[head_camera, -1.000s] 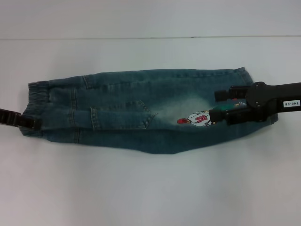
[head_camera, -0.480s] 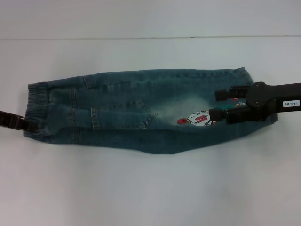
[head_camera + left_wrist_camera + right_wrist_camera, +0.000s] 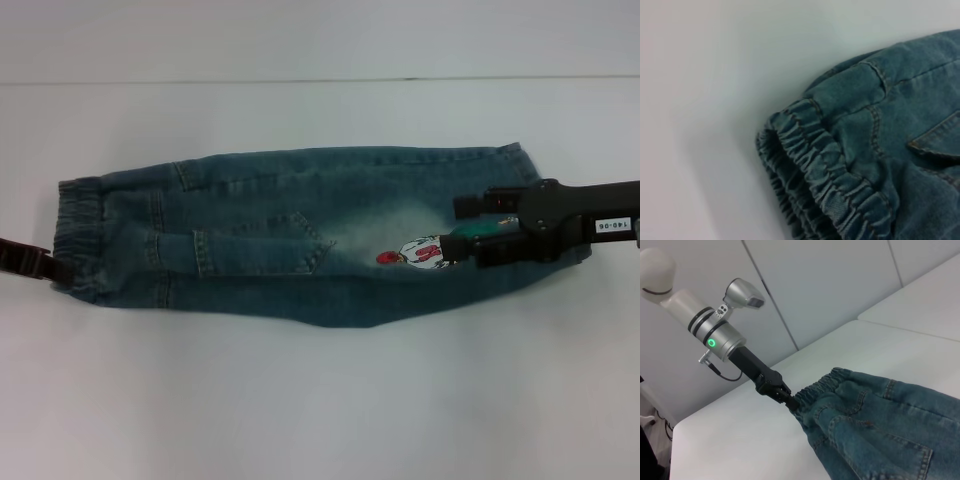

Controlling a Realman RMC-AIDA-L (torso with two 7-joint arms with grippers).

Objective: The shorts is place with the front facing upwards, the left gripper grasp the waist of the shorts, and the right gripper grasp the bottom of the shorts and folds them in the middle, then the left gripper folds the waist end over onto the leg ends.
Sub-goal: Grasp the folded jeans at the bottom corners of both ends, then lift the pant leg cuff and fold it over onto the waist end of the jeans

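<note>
shorts [image 3: 300,235] lie flat across the middle of the white table [image 3: 320,400], already folded lengthwise into a long narrow band, with the elastic waistband [image 3: 78,235] at the robot's left and the leg ends [image 3: 540,215] at its right. a stitched pocket [image 3: 260,250] faces up near the middle, and pale faded patches run toward the legs. in the left wrist view the gathered waistband [image 3: 825,175] shows in the lower middle of the frame, its opening slightly parted and resting on the table.

right gripper [image 3: 475,232] reaches in from the right edge over the leg ends, its arm carrying a small white label [image 3: 612,226]. its two fingers stand apart, one above the other in the head view, with denim showing in the gap between them, so it reads as unclenched and not pinching the cloth.

left gripper [image 3: 50,266] comes in low from the left edge and meets the near corner of the waistband. in the right wrist view its black tip [image 3: 790,399] is closed onto the waistband edge, gripping the fabric.

cartoon embroidery [image 3: 420,250] with a small red ball beside it sits just beside the right gripper's lower finger.
</note>
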